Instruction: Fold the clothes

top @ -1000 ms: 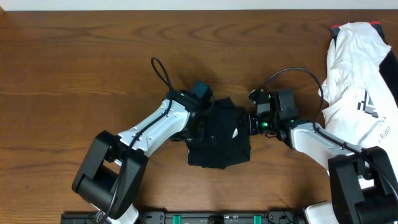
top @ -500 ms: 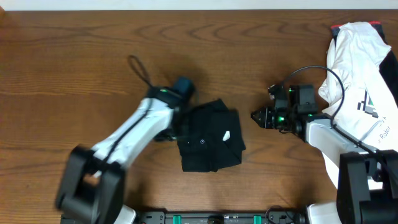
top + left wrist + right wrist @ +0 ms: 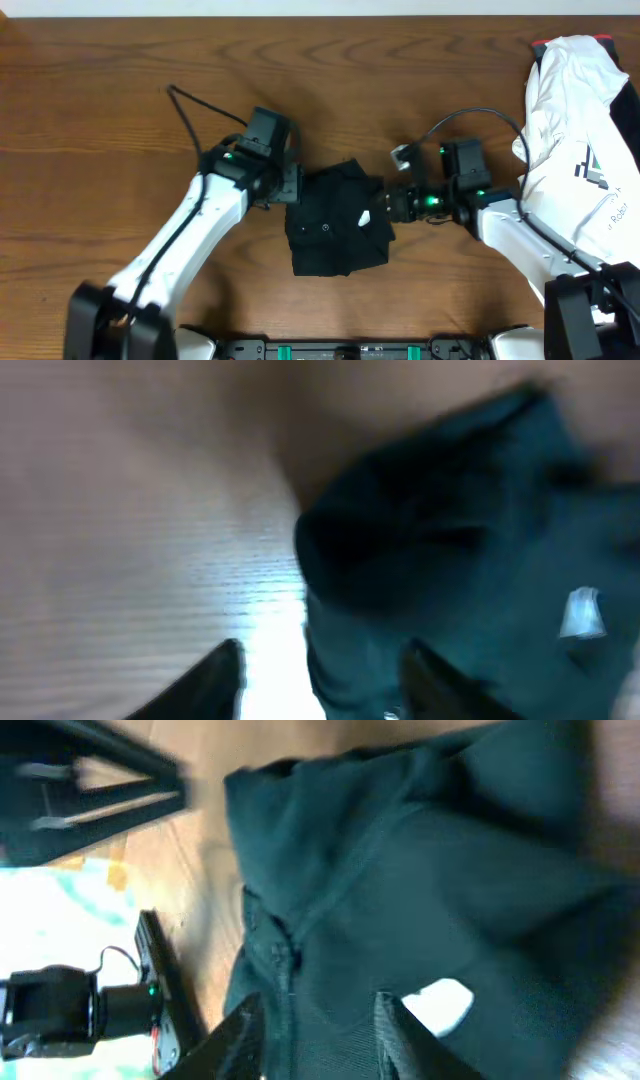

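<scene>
Though both hands sit at its edges, the shirt [image 3: 335, 240] lies on the worktop [image 3: 120, 100] as a rumpled black bundle, roughly square, just below the middle of the overhead frame. A white tag [image 3: 365, 217] shows near its right edge.

The left hand [image 3: 294, 188] is at the bundle's upper left corner, its arm running down to the lower left of the frame. In the blurred left wrist view its fingers [image 3: 215, 680] stand spread, with the shirt's edge showing between them over bare wood. Whether either finger touches cloth cannot be told.

The right hand [image 3: 386, 204] is at the upper right corner, just above the tag, its arm running to the lower right. In the right wrist view its fingers [image 3: 395, 1025] are spread too, nothing pinched, with dark folds and the tag filling the frame beyond them.

A white garment [image 3: 565, 110] with a green-and-black logo lies heaped at the right edge of the overhead frame, well apart from the shirt.
</scene>
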You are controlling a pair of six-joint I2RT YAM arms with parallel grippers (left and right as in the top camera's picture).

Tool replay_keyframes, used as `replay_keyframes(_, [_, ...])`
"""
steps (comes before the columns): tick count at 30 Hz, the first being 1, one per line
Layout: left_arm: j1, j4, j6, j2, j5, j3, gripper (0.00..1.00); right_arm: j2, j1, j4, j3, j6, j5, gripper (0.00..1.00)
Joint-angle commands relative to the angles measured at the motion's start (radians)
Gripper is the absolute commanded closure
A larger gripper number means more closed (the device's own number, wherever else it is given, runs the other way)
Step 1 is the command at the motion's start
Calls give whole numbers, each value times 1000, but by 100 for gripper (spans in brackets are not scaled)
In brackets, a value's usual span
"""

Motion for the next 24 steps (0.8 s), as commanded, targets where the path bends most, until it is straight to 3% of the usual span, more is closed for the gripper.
replay_keyframes(1, [9,38,55,103,-15,-30,73,-9,61,5,17,-11,77,69])
replay_keyframes(4, [13,98,59,178,-42,-30,85,6,107,32,17,-11,187,79])
replay_keyframes(14, [22,138,65,254,-137,-30,86,176,143,114,17,127,336,78])
replay_keyframes(19, [62,42,61,208,-135,3,88,251,127,156,17,127,259,78])
replay_keyframes(24, [68,-68,66,54,-68,55,78,227,117,214,17,84,70,73])
